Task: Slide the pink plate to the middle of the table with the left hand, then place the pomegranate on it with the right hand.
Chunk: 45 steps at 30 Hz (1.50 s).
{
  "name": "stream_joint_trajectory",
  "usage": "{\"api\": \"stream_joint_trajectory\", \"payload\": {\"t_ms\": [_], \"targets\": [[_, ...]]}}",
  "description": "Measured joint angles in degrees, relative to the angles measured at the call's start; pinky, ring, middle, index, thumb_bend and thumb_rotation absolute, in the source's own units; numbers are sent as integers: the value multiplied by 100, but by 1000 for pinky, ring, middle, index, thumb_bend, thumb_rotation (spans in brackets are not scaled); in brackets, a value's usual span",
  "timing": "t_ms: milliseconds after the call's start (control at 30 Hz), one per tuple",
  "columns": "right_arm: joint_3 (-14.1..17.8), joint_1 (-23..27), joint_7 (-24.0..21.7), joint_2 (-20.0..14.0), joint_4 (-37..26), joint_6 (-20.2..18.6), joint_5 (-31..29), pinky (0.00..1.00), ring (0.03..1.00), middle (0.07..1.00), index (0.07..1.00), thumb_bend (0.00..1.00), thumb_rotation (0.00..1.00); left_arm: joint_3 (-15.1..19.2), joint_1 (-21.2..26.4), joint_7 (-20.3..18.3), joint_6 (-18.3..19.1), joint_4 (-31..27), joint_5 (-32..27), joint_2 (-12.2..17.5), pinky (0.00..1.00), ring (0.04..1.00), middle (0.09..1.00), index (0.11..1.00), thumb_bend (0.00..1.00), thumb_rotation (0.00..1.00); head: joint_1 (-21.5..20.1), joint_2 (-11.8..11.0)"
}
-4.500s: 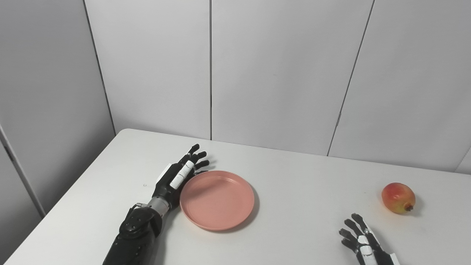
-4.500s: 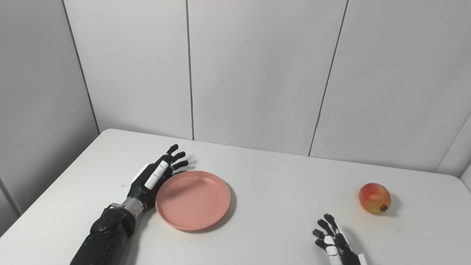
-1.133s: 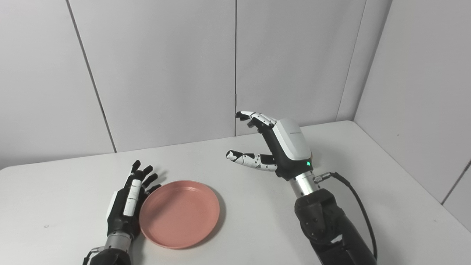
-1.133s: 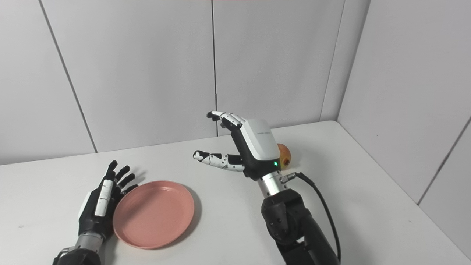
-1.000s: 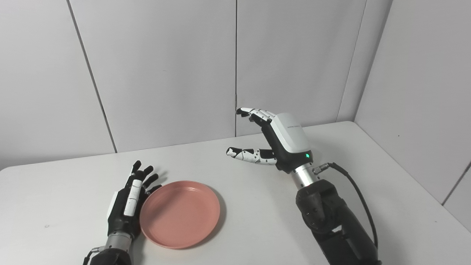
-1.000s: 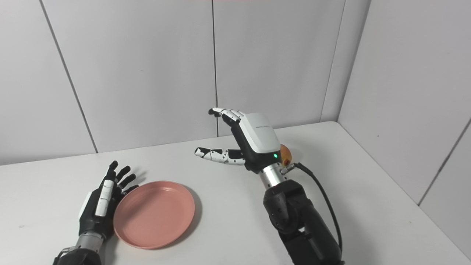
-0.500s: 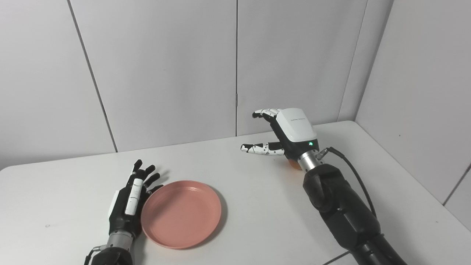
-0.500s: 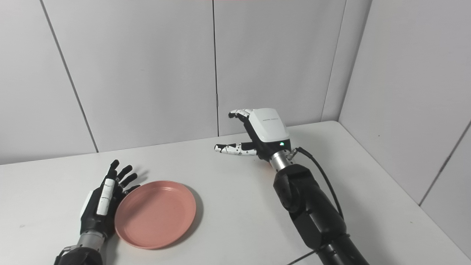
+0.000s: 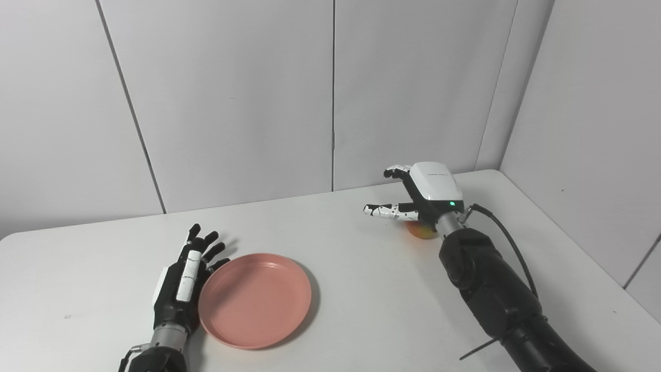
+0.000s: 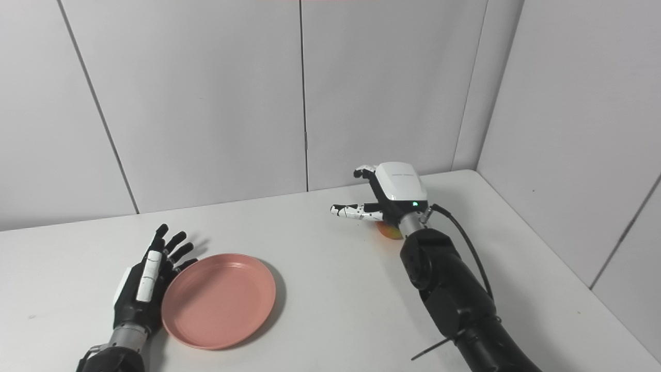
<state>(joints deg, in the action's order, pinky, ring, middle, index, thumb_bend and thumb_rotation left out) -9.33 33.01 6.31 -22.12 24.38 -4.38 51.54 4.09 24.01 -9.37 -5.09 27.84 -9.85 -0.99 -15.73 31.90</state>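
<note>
The pink plate [image 9: 254, 300] lies flat on the white table [image 9: 361, 320], left of the middle. My left hand [image 9: 184, 281] rests open on the table with its edge against the plate's left rim. My right hand [image 9: 419, 197] is stretched out over the pomegranate [image 9: 422, 232], a red-yellow fruit at the back right, mostly hidden under the palm and wrist. The right hand is open, thumb pointing left, fingers curved and spread above the fruit. I cannot tell whether it touches the fruit.
Grey wall panels [image 9: 232, 98] stand close behind the table and along its right side. A black cable [image 9: 508, 243] loops from my right wrist along the forearm. The table's right edge [image 9: 578, 248] runs diagonally near the right arm.
My right hand has moved right and down, from hovering higher above the table's right side to just over the pomegranate. The left hand and plate kept their places. The camera turned right since the oldest frames.
</note>
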Motion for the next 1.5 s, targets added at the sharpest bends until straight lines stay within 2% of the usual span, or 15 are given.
{"api": "stream_joint_trajectory", "payload": {"t_ms": [333, 633, 1000, 1500], "targets": [[-130, 10, 204, -54, 212, 3, -119, 606, 692, 732, 703, 807, 850, 0, -17, -2, 35, -30, -2, 4, 731, 872, 909, 1000, 838, 789, 17, 0], [-266, -61, 298, -58, 391, -2, -204, 633, 705, 743, 716, 796, 854, -7, -64, -2, 103, -107, -2, 6, 718, 866, 895, 1000, 845, 785, 61, 62], [-316, -59, 380, -140, 794, -2, -294, 574, 677, 721, 696, 792, 834, -18, -150, -1, 200, -264, 0, 5, 714, 863, 895, 1000, 833, 791, 105, 123], [-387, -60, 432, -240, 1124, -39, -406, 545, 659, 713, 694, 781, 830, -3, -263, 2, 337, -457, -10, -16, 732, 860, 888, 1000, 850, 772, 132, 141]]}}
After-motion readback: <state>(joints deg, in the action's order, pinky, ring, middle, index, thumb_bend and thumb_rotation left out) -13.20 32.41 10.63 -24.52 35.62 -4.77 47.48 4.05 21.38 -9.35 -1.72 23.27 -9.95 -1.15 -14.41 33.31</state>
